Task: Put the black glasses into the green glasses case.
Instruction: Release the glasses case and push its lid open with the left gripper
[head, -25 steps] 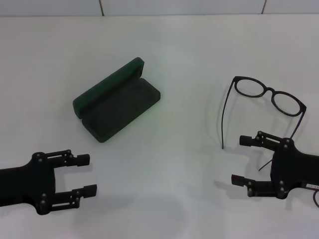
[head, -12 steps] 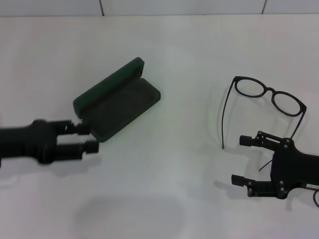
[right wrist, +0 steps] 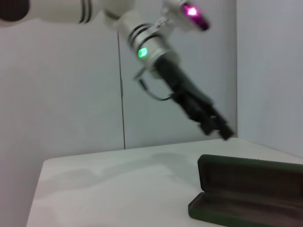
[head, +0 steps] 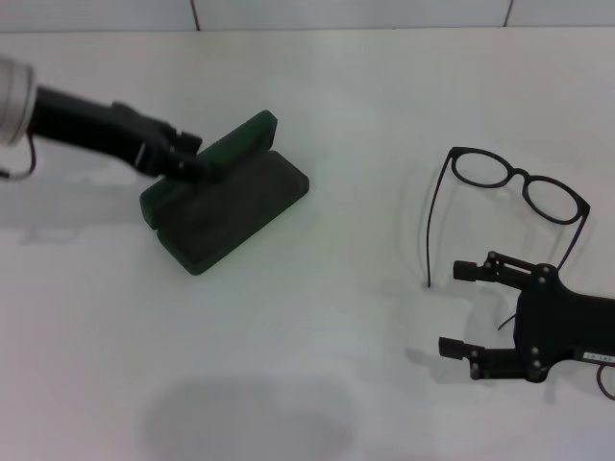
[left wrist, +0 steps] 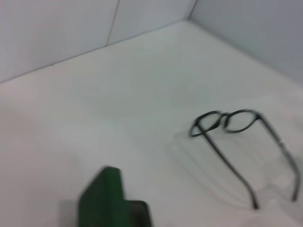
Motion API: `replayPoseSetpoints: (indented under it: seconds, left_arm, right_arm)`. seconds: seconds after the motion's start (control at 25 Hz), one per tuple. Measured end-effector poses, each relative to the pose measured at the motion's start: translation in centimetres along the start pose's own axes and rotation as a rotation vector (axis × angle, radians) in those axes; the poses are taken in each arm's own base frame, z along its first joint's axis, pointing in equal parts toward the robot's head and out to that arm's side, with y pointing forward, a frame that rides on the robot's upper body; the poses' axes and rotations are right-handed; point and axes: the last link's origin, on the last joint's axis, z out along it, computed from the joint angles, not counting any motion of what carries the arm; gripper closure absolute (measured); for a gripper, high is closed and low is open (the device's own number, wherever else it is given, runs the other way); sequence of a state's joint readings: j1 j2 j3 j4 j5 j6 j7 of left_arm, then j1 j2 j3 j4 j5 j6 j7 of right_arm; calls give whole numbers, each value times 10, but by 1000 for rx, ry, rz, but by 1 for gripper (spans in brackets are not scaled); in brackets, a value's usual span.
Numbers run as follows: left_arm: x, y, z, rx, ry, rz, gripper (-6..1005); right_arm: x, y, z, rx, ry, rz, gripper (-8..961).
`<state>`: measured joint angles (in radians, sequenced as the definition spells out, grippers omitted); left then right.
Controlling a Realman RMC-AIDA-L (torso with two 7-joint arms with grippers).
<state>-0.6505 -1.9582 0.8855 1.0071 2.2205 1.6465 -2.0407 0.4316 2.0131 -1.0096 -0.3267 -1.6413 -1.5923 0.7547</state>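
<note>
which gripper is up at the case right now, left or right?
The left gripper, reaching over the open green glasses case by its raised lid. The right gripper sits open on the table's near right, just short of the black glasses.

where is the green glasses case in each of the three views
Head view: the green glasses case lies open at centre-left on the table, with the left gripper at its lid.
Left wrist view: only one end of the case shows at the bottom edge, left of centre.
Right wrist view: the open case sits at lower right, lid upright.
Shared landmark: the left gripper appears above the case in the right wrist view too.
</note>
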Motion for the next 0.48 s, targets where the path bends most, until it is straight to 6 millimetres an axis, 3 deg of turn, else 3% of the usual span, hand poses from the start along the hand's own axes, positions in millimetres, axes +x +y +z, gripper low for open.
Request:
replayPoseSetpoints:
  seconds: [0.28,0.48]
  left_arm:
    - [31,-14,19,136,-130,72,307]
    - [39,-18,37,157,-199,100,307]
  right_arm:
    - [-4,-1,8,-26,-8,-4,79]
    - [-3,1,7,-28,-8,11,79]
